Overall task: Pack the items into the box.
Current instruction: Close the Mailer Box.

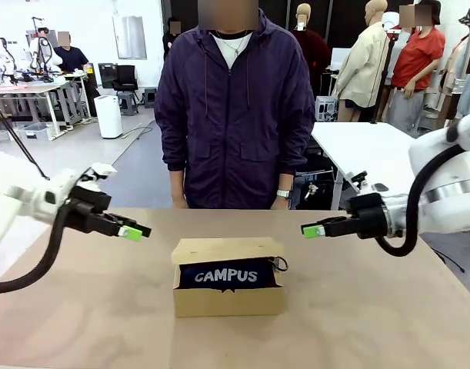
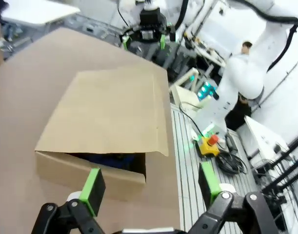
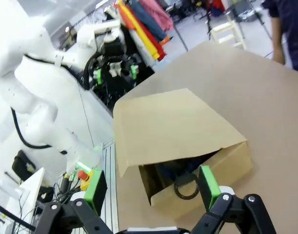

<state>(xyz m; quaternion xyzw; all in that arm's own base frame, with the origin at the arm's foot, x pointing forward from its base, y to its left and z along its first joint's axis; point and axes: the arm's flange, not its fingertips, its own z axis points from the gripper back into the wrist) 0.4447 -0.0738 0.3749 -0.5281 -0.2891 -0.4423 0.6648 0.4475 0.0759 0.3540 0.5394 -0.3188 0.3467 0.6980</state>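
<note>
- Box [image 1: 228, 286] sits mid-table [image 1: 373, 323], on the robot's side of the person [image 1: 235, 108] who stands at the far edge.
- Box flap is lowered but not flat; a gap along the near face shows the navy pouch [image 1: 227, 275] inside, white "CAMPUS" lettering readable.
- A dark ring [image 3: 186, 189] on a short strap pokes out at the box's right end, seen close in the right wrist view.
- Left gripper [image 1: 131, 232] hangs in the air left of the box, well apart from it, fingers spread wide, nothing between them. The left wrist view looks down on the flap [image 2: 109, 112], green pads [image 2: 92, 185] on either side of the frame.
- Right gripper [image 1: 313, 230] hangs right of the box, also clear of it, fingers likewise wide and empty.
- Both grippers point inward toward the box, at about the same height above the table.
- Person's hands are hidden below the far table edge.
</note>
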